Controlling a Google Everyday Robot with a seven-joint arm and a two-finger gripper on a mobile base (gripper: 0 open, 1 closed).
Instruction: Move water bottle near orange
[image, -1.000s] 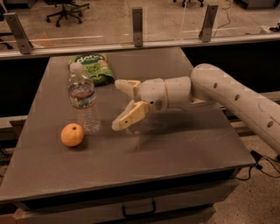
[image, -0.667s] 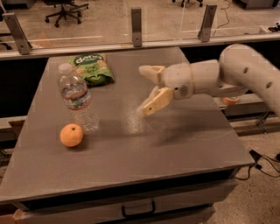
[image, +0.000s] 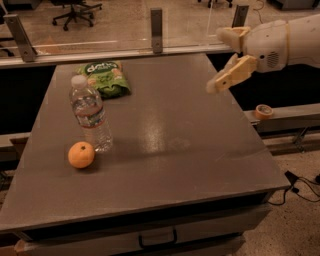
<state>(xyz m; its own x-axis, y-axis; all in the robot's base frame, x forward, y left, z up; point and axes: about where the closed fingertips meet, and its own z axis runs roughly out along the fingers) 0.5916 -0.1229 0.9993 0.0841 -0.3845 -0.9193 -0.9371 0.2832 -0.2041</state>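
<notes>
The water bottle, clear ribbed plastic with a white cap and a red and blue label, stands upright on the left of the grey table. The orange lies just in front of it to the left, close beside its base. My gripper is open and empty, raised above the table's right far edge, well to the right of the bottle. Its two tan fingers are spread apart.
A green snack bag lies behind the bottle near the table's far edge. A roll of tape sits on a ledge to the right. A drawer handle shows below the front edge. Railing posts stand behind the table.
My gripper has pulled away from the bottle, moving right and up towards the table's far right edge. The bottle stays standing beside the orange.
</notes>
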